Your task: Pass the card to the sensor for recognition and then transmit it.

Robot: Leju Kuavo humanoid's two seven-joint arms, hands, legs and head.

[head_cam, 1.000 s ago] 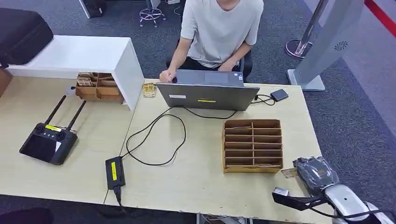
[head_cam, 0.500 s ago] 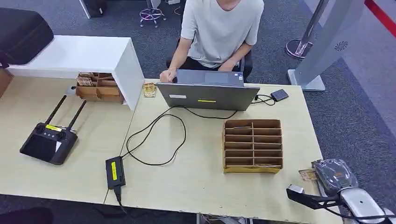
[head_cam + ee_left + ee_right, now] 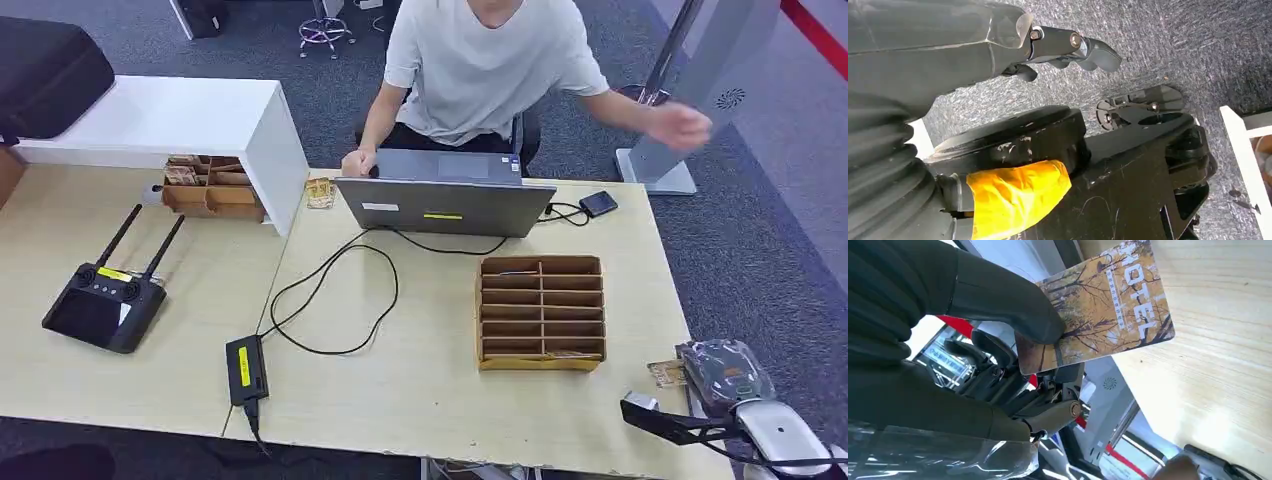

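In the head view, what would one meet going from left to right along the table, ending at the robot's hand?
Remote controller → power adapter → laptop → cardboard slotted box → card → right hand, which holds the card.

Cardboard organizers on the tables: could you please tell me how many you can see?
2. One slotted organizer lies on the right table in front of the laptop; a smaller one sits tucked under the white shelf, partly hidden, so more could be behind it.

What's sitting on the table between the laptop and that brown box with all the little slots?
Nothing: in the head view the stretch of table between the laptop and the slotted box is bare wood; the black cable curls off beside it.
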